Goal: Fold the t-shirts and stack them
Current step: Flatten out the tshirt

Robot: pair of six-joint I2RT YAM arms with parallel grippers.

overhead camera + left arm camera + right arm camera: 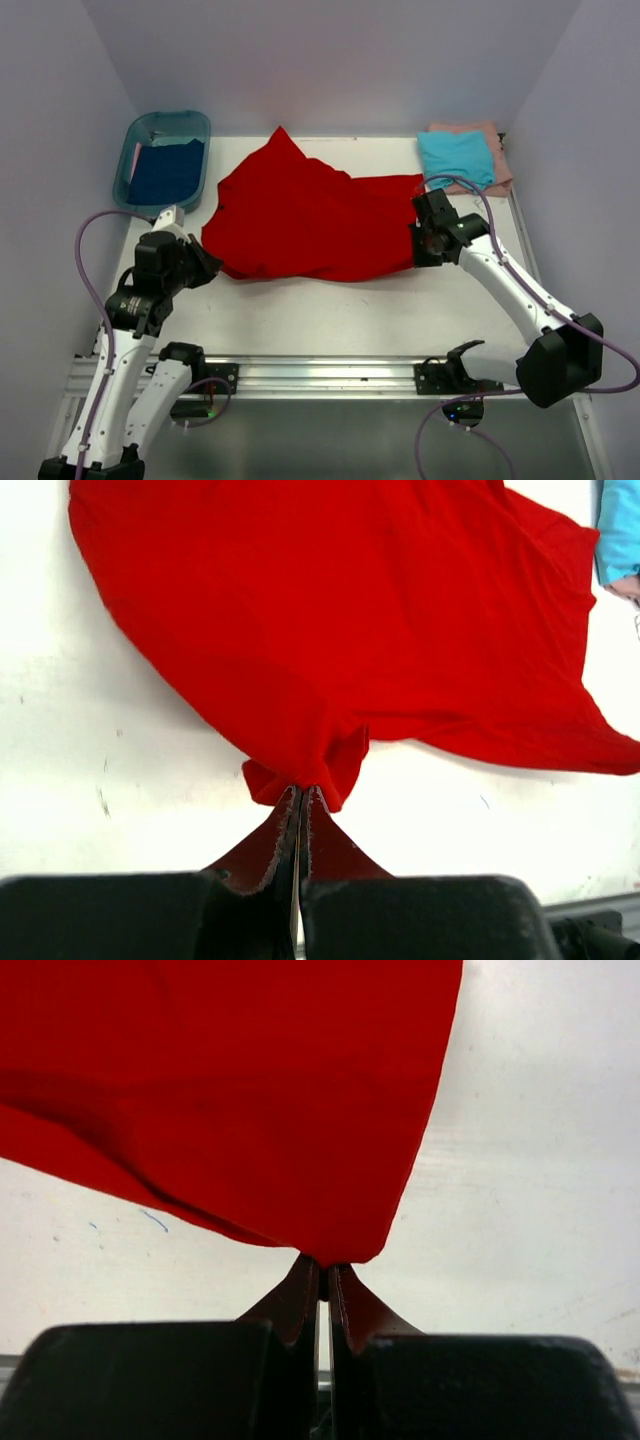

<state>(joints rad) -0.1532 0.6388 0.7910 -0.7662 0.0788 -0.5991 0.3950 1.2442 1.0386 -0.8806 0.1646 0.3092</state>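
1. Red t-shirt [300,215]: spread but rumpled over the middle of the tabletop [320,310], with one point reaching toward the far edge.
2. Probably soft, light and limp. Likely to sag between two holds and to slide easily on the smooth surface. No danger of breaking.
3. Best taken at a hem or a corner, pinching only little cloth, so that the rest hangs flat. A pinch in the middle probably gives only a bunch.
4. Left gripper [300,798]: closed tight on a bunched fold at the shirt's near-left border.
5. Right gripper [323,1263]: closed tight on a corner of cloth at the shirt's right side.
6. Teal t-shirt [457,157]: folded, lying on top of the pale pink t-shirt [462,128], at the far right corner.
7. Dark blue t-shirt [165,172]: inside the tub [170,116] at the far left corner, well apart from that stack.
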